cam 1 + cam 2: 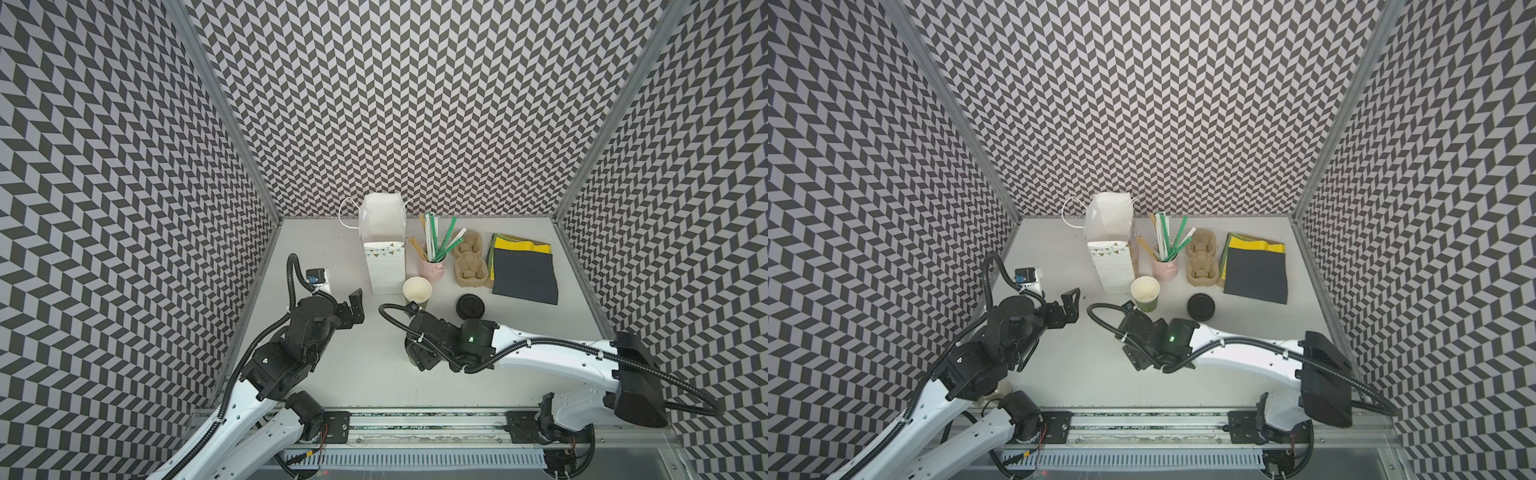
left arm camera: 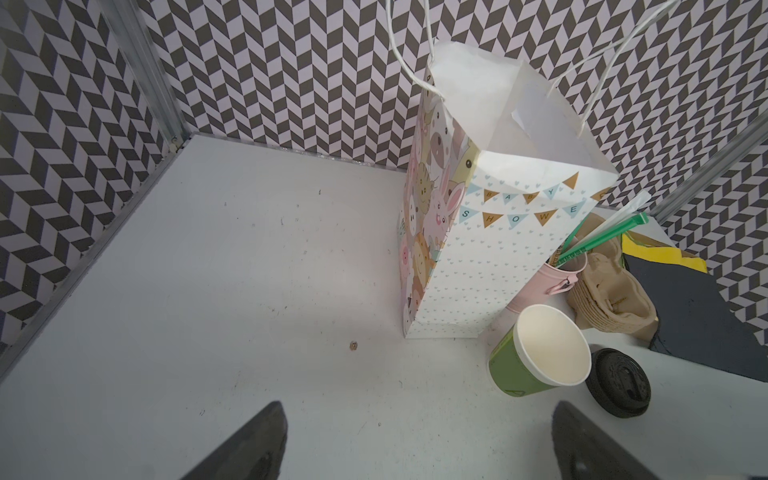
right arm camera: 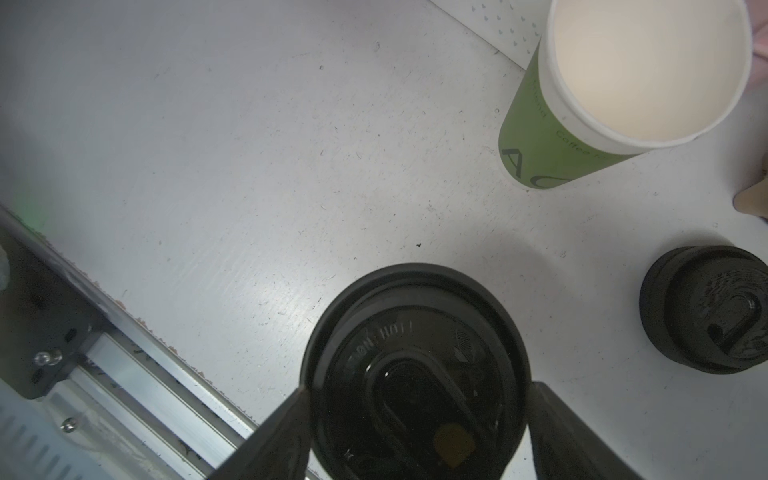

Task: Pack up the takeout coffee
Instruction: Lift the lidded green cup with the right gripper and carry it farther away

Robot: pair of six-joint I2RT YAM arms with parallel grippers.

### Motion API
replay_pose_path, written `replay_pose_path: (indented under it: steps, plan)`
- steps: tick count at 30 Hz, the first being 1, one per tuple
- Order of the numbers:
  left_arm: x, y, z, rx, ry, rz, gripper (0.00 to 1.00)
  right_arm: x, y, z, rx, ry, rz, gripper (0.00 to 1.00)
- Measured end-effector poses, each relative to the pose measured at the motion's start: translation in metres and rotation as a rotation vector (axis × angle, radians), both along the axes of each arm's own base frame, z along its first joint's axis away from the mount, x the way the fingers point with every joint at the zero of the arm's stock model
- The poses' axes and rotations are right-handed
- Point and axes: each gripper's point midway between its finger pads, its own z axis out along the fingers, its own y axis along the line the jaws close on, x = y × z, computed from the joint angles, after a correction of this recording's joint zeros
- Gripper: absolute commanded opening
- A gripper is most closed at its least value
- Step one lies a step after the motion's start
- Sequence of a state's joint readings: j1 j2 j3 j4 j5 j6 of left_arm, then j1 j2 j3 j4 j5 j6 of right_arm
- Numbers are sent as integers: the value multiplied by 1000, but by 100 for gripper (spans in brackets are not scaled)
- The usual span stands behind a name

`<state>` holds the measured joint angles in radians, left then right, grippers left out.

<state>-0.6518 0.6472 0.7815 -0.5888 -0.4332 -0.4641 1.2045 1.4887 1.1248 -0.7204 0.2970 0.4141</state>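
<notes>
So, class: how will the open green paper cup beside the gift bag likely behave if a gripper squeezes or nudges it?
The open green cup looks empty, so it is probably light and slides or tips easily. With no lid bracing its rim, its thin paper wall may dent under a firm squeeze. It is narrower at the base, so a high push could topple it.

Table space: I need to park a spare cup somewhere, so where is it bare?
Bare table lies left of the gift bag up to the side wall. Crowded: pink straw cup, open green cup, loose lid, carriers, napkins.
</notes>
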Motion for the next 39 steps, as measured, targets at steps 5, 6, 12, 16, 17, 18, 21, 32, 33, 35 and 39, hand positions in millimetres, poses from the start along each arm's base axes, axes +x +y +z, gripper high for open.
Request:
replay_pose_path:
  steps: [5, 6, 12, 16, 17, 18, 21, 32, 33, 35, 39]
  plan:
    - [0, 0, -1, 2, 2, 0, 99, 2, 0, -3, -16, -7, -1, 74]
    - [1, -1, -1, 4, 5, 0, 99, 2, 0, -3, -16, -9, -2, 73]
    - [2, -2, -4, 13, 14, -2, 100, 4, 2, -3, -15, -11, -4, 68]
    - [3, -3, -6, 17, 20, -4, 100, 4, 1, -3, -15, -12, -8, 69]
    - [3, -3, -7, 19, 23, -5, 99, 4, 2, -3, -14, -12, -10, 69]
    - [4, -4, -8, 21, 26, -5, 100, 4, 1, -3, -14, -12, -12, 68]
    - [4, -4, -8, 22, 28, -6, 99, 5, 1, -3, -12, -13, -25, 64]
    - [4, -5, -8, 23, 26, -11, 100, 27, -42, 6, -19, -14, -193, 58]
    - [4, -5, -8, 24, 26, -12, 100, 32, -50, 10, -9, -16, -222, 58]
    - [4, -5, -8, 26, 26, -13, 100, 42, -69, 21, 23, -26, -289, 57]
    - [4, -6, -8, 30, 26, -21, 100, 57, -115, 41, 82, -79, -429, 57]
